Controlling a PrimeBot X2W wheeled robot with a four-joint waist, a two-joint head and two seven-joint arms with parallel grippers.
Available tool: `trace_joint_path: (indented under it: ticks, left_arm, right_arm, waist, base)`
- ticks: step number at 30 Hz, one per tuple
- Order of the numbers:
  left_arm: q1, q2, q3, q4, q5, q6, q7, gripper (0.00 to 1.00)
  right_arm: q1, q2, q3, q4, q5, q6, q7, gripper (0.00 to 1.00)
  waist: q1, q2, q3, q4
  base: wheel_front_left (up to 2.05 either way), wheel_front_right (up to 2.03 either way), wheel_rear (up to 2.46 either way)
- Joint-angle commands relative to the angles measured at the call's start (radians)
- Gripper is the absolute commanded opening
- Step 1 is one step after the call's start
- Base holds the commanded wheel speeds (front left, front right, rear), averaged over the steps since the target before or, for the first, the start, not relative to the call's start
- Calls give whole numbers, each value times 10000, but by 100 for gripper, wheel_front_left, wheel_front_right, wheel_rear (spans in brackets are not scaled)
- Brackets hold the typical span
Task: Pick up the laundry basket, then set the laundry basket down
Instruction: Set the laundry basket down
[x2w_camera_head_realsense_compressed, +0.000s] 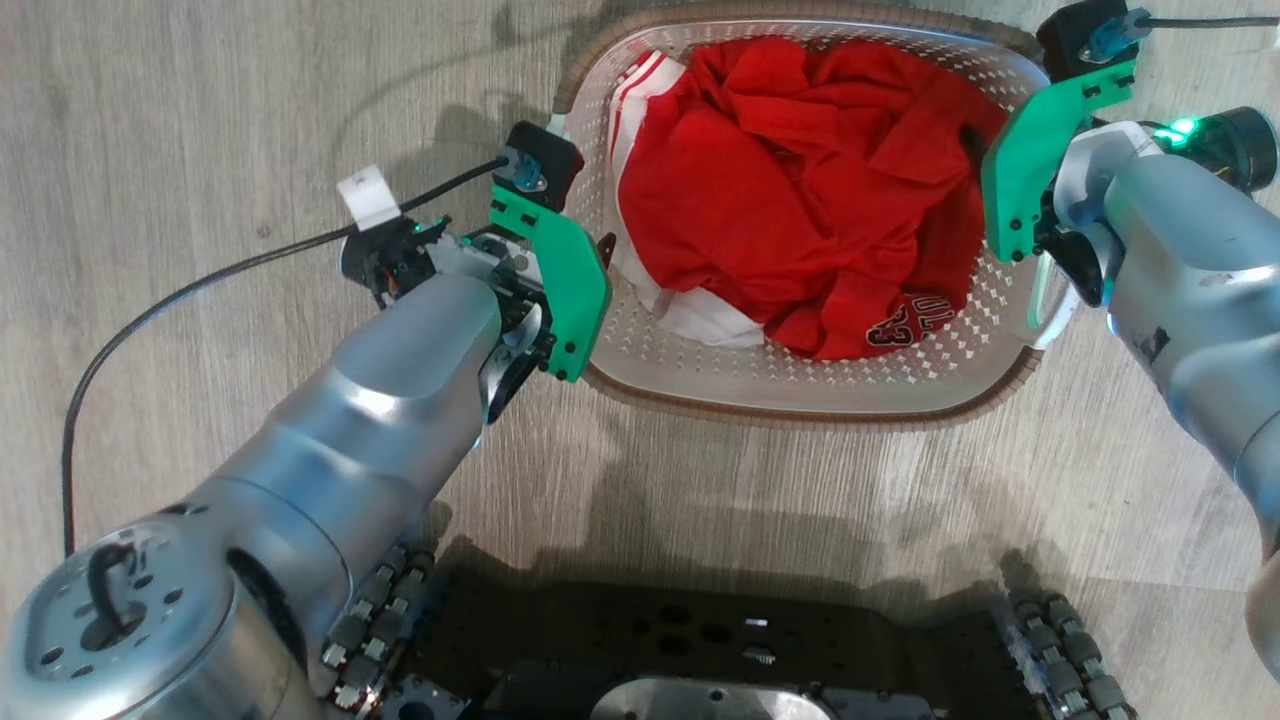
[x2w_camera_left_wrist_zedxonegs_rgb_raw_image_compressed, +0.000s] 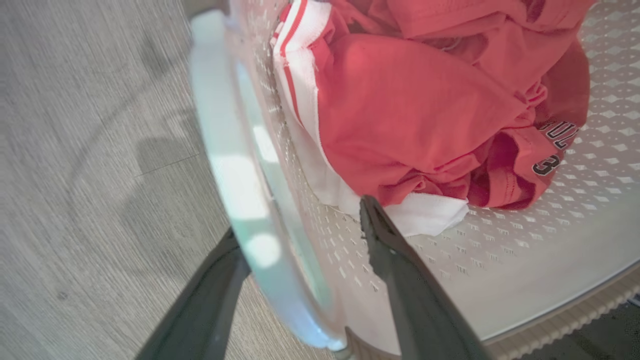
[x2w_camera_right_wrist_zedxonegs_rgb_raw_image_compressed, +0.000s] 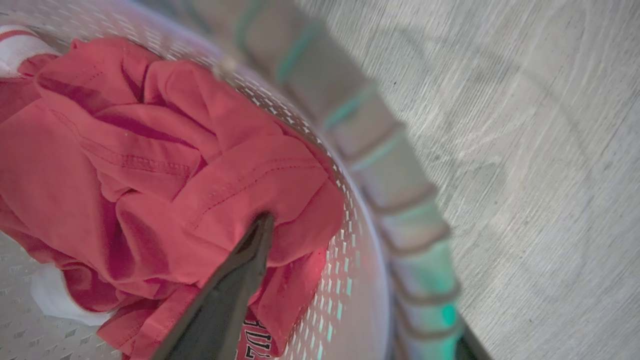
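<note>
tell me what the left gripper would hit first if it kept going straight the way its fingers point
Probably the white hem of the red clothing in the laundry basket. The inner fingertip of the left gripper sits just short of it, though depth is unclear.

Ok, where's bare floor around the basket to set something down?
Bare floor between the laundry basket and the robot's base; more left of the basket, crossed by a black cable. Inside, red clothes crowd it.

Pale grey wood-grain plank floor (x2w_camera_head_realsense_compressed: 200, 120), as seen from my head. Standing directly on it: the laundry basket (x2w_camera_head_realsense_compressed: 800, 392), brown rim uppermost, and nearer me my dark wheeled base (x2w_camera_head_realsense_compressed: 700, 640), bare boards between them
</note>
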Motion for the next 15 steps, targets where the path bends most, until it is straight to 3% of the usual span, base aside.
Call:
trace_joint_path:
  ticks: [1,15]
  left_arm:
    - [-16,199,55,-35,105,98,-154,100]
    - [-257,199,53,153,50,708,-982,100]
  right_arm:
    - [350,169,83,-3,39,-27,-31,100]
    - [430,270,30,-101,466,-27,3,100]
  waist:
    - [0,-1,-17,7]
    - [0,-1,-59,8]
  base:
    - [0,0,0]
    - [0,0,0]
